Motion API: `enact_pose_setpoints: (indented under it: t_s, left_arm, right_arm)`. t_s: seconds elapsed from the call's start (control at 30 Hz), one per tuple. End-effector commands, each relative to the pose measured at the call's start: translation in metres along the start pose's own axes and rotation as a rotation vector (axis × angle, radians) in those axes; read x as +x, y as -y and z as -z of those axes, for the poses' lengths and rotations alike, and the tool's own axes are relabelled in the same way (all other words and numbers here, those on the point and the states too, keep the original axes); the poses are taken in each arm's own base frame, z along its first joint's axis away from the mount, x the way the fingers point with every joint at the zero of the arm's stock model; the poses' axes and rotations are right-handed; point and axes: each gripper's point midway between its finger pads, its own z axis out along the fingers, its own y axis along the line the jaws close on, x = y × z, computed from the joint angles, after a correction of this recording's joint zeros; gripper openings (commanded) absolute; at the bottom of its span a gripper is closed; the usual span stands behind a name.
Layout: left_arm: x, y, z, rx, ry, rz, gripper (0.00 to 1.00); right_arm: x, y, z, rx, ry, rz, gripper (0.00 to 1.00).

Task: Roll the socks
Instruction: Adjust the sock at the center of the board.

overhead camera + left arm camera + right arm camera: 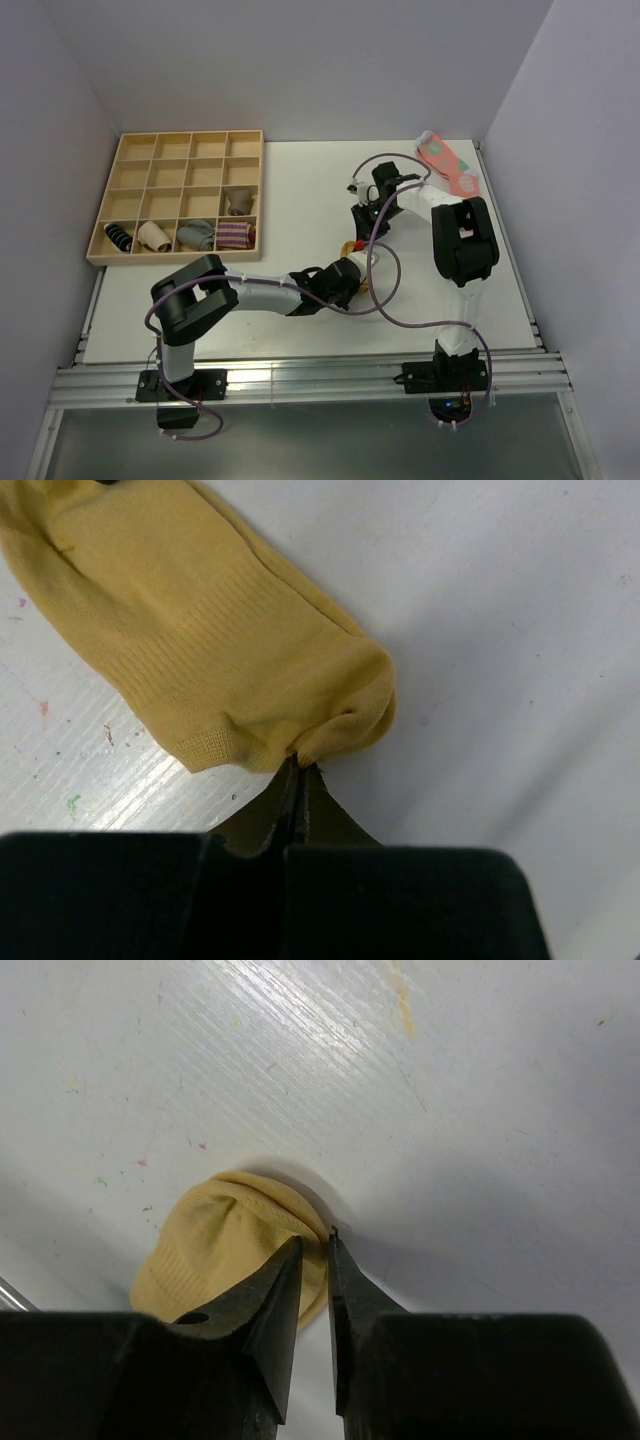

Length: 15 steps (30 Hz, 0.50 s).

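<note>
**Black left tool (300,765) pinching a mustard-yellow ribbed fabric sock (230,630) on the white desk (520,620)**

Closest to the left wrist camera are the two black fingers of the left tool. They are pressed together, and a small pucker of the sock's edge is caught at their tips. The black right tool (313,1237) has a thin gap between its fingers. The sock's edge lies in this gap, but I cannot tell if the fabric is gripped.

The desk is painted white, with fine streaks, small coloured specks and an orange mark (402,1010). Plain pale grey walls (300,60) close the space at the back and on both sides. Silver metal rails (300,385) run along the near edge, where the arm bases are fixed. A light wooden tray with square compartments (180,133) sits on the far left part of the desk, with rolled socks in its front row. A pink spotted sock (447,163) lies at the far right corner.

The yellow sock lies flat on the desk, a little right of the middle, between the two tools. In the left wrist view its long axis runs from upper left to lower right, and the lower right end is at the left tool. The right wrist view shows it end-on, pointing away to the left. From above it is mostly hidden by the arms.
</note>
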Motion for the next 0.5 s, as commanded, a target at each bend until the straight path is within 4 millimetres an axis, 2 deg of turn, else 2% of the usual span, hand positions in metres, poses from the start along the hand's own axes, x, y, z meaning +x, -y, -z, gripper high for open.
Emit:
enact_pose_setpoints:
  t_s: [0.0, 0.2, 0.33, 0.47]
  left_arm:
    - [0.0, 0.009, 0.005, 0.022, -0.052, 0.025, 0.0]
    - [-0.002, 0.012, 0.01, 0.027, -0.072, 0.06, 0.0]
    - [-0.001, 0.014, 0.009, 0.027, -0.096, 0.072, 0.0]
    - [0.002, 0.017, 0.005, 0.031, -0.125, 0.086, 0.0]
  right_arm:
    - [-0.022, -0.004, 0.019, 0.0, 0.105, 0.05, 0.25]
    - [-0.035, -0.003, 0.045, -0.044, 0.205, 0.028, 0.37]
    - [-0.034, 0.0, 0.058, -0.07, 0.256, 0.0, 0.37]
    - [-0.022, 0.002, 0.075, -0.161, 0.297, -0.036, 0.35]
